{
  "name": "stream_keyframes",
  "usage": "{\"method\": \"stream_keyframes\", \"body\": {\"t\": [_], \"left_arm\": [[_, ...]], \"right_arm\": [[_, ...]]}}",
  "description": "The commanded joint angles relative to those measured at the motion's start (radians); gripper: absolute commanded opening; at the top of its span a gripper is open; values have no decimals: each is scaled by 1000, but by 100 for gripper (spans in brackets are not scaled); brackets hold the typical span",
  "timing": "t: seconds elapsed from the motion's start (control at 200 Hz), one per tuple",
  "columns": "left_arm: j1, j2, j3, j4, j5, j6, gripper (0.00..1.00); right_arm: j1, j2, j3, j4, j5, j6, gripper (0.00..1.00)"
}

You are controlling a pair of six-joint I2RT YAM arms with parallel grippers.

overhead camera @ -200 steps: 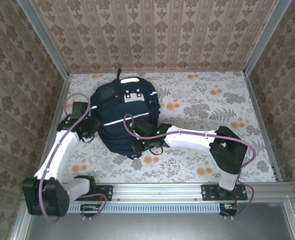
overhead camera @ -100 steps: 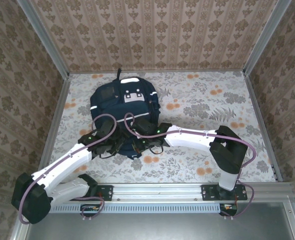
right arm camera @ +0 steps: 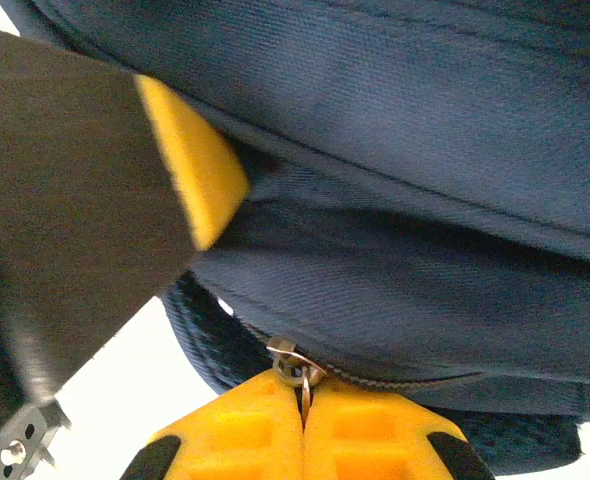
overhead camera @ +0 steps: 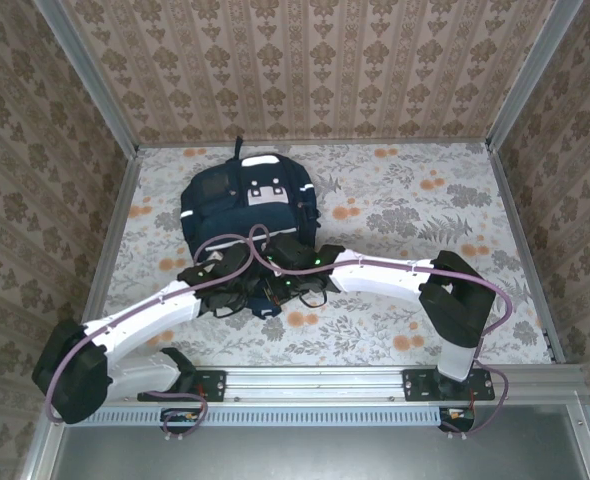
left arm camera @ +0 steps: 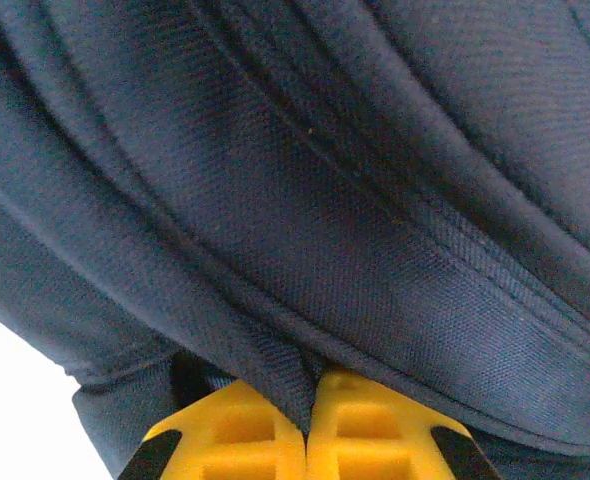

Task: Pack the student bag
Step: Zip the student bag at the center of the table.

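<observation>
The student bag [overhead camera: 247, 205] lies flat on the floral table, a navy backpack with white stripes and patches, its top toward the far wall. Both grippers meet at its near end. My left gripper [overhead camera: 243, 292] is shut on a fold of the bag's navy fabric [left arm camera: 275, 350], pinched between the yellow fingers [left arm camera: 235, 425]. My right gripper [overhead camera: 280, 288] is shut on the metal zipper pull [right arm camera: 297, 362] at the bag's lower seam. In the right wrist view, a yellow finger of the left gripper [right arm camera: 190, 160] presses the fabric just above and to the left.
Patterned walls close the table [overhead camera: 425, 220] on three sides, with metal posts at the corners. A rail [overhead camera: 315, 385] runs along the near edge. The right half of the floral tabletop is bare. Purple cables loop over both arms near the bag.
My left arm swung from the bag's left side to its near end and now sits beside the right gripper, shut on fabric. The right arm and the bag stayed put.
</observation>
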Motion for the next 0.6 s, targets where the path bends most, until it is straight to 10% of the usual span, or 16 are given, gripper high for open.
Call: {"method": "stream_keyframes", "body": {"t": [0.0, 0.595], "left_arm": [[45, -95, 0, -192, -108, -6, 0], [549, -369, -13, -416, 99, 404, 0]], "right_arm": [[-45, -48, -26, -11, 22, -35, 0], [-383, 102, 82, -5, 123, -263, 0]]}}
